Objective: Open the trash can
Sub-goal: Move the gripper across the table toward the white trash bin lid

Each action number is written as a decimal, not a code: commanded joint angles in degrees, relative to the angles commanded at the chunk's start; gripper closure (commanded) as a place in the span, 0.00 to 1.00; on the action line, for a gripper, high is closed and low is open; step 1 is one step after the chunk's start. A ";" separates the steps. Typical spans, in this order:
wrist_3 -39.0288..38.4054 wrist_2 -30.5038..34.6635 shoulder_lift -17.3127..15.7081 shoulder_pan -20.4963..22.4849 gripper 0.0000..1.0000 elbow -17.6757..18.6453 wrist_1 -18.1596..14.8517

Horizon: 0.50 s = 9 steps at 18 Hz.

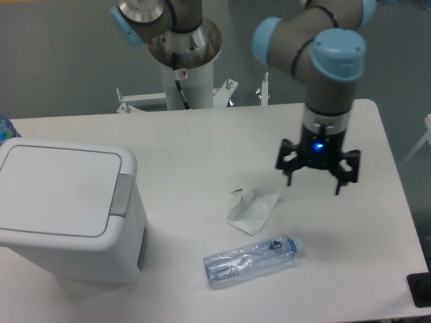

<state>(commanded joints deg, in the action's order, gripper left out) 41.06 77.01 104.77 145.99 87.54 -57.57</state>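
1. Black two-pronged fingers [315, 180] spread apart, holding nothing, hanging above the smooth white surface [202, 145] on its right side.
2. Crumpled white paper scrap [252, 209] near, lower left of the fingers.
3. Clear crushed plastic bottle [250, 260] lying flat, nearer the front edge.
4. Large white boxy plastic trash can [67, 210], rounded corners, flat lid closed, grey button strip; far left, well apart.
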 joint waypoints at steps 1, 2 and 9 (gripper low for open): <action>-0.97 -1.50 -0.09 -0.18 0.00 -0.61 0.00; -1.68 -2.99 -0.18 -0.96 0.00 -1.31 -0.09; -7.74 -9.68 -1.15 -4.83 0.00 -3.43 0.00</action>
<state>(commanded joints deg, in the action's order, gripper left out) 33.32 67.33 103.62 141.16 84.11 -57.57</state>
